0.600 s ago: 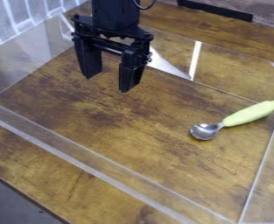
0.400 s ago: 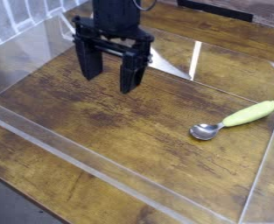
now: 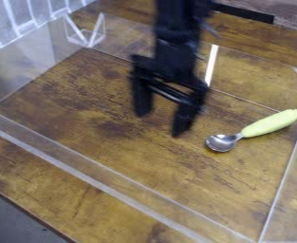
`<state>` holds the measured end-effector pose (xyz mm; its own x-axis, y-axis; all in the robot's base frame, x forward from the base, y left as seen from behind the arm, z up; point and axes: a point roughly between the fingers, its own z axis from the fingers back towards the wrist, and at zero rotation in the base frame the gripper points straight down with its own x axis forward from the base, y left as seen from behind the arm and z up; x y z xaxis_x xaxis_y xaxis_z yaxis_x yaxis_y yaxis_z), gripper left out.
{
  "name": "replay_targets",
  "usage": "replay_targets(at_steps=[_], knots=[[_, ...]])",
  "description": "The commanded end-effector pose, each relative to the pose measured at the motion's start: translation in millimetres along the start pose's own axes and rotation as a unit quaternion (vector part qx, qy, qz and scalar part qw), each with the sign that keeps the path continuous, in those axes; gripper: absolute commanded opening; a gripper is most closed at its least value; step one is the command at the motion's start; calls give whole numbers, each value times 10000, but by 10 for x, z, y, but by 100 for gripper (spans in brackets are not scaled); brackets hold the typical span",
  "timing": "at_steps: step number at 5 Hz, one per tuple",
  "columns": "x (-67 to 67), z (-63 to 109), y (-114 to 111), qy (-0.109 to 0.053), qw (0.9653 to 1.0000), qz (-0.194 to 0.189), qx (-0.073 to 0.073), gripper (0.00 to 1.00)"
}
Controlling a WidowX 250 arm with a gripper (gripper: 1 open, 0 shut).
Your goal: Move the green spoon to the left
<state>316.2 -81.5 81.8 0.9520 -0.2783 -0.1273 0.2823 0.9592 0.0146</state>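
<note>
Camera view, looking down at an angle on a wooden desk (image 3: 75, 104) w/ dark stained grain. Clear plastic walls (image 3: 100, 185) fence the work area; the near one runs diagonally from abt 9 o'clock to abt 5 o'clock of the frame, another stands along the right edge.

Green spoon (image 3: 252, 130) lies flat on the desk at abt 3 o'clock of the frame, near the right wall. Handle, yellow-green, points up-right toward abt 2 o'clock; shiny metal bowl sits at the lower-left end, toward abt 8 o'clock from the handle.

End effector (image 3: 162, 112) is black, hangs from a dark arm coming in at 12 o'clock, pointing down at the desk near frame center. Its jaws stand wide apart, nothing betw. them. One finger (image 3: 188, 116) is on the spoon side, the other (image 3: 141, 99) further left. Slight blur on the arm.

Spoon bowl is at abt 4 o'clock from the end effector, near but apart, no contact. Can't tell how high the fingertips are over the wood.
</note>
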Motion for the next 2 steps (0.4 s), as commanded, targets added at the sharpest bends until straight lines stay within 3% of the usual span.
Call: replay_targets(at_steps=[1, 2], knots=[[478, 288, -338, -457, 9974, -495, 248, 100], [750, 338, -453, -508, 9957, -700, 319, 100]])
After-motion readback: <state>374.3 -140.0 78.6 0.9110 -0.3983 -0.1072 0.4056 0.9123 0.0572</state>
